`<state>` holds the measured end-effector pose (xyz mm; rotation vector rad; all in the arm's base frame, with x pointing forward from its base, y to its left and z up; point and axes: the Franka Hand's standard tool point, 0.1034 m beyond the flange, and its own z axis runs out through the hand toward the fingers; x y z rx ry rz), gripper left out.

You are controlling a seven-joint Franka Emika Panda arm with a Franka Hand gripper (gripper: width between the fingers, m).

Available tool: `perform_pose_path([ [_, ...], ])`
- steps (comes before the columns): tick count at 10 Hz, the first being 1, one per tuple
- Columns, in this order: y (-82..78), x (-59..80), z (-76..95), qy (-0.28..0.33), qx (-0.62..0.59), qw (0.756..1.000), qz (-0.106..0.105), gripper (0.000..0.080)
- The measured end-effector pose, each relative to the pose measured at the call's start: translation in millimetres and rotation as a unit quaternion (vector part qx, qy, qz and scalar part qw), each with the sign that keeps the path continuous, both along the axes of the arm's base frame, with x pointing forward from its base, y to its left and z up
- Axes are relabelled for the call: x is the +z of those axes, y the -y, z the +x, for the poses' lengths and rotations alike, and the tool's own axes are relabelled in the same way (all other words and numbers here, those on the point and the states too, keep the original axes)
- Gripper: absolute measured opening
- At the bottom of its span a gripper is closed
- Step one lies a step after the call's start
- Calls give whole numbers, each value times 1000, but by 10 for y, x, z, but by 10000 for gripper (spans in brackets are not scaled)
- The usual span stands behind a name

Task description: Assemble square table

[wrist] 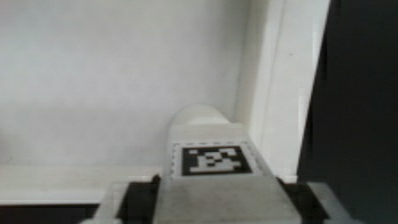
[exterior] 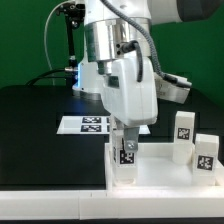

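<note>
The claw (exterior: 126,158) pinches a leg (exterior: 127,157) between its fingers, the tagged face outward; the wrist view shows the leg (wrist: 214,150) jutting from between the pads, its rounded end toward the tabletop (wrist: 125,80) below. Directly under the claw lies the tabletop (exterior: 160,170), its raised rim beside the leg; whether the leg already touches a corner socket I cannot tell. Further out, toward the exterior view's right, two more legs (exterior: 185,126) (exterior: 206,153) stand upright by the rim. Behind the claw lies the marker board (exterior: 88,124). The leg looks a stiff, light, smooth plastic; I judge its flat tagged sides the best grip.
</note>
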<state>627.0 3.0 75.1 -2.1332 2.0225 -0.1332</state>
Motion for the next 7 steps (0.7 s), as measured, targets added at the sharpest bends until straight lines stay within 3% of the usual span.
perform_pose_path([
  [1, -3, -1, 0, 0, 1, 1000, -1, 288],
  [2, -14, -1, -2, -1, 30, 999, -11, 368],
  [3, -65, 4, 6, -2, 115, 992, -44, 549],
  [4, -95, 7, 12, 1, 206, 976, -67, 549],
  [5, -129, 18, 24, 2, 310, 947, -83, 629],
  [7, -142, 17, 17, 0, 380, 920, -92, 643],
])
